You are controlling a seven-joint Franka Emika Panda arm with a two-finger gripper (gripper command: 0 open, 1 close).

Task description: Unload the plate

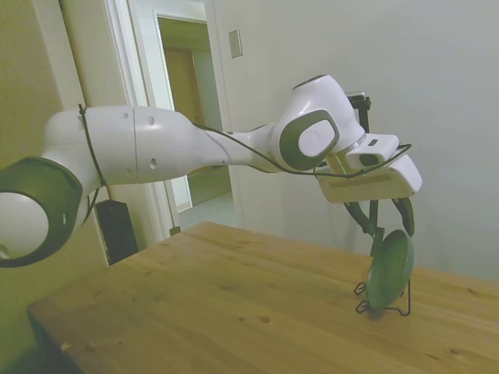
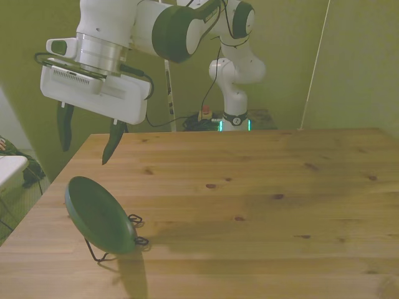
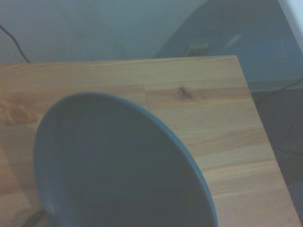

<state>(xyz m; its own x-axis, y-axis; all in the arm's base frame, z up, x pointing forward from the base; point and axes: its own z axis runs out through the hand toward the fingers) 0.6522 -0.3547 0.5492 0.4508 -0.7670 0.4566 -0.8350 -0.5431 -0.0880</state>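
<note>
Overhead, the tool (fingers spread) hangs above the plate propped on its wire stand.

A pale plain wall stands behind the wooden table, with a small light plate fixed high on it. Beside it a white-framed doorway opens onto a dim passage with a brownish inner door. In the front view the wall looks yellow-green, and a white table edge shows at the front view's left.
</note>
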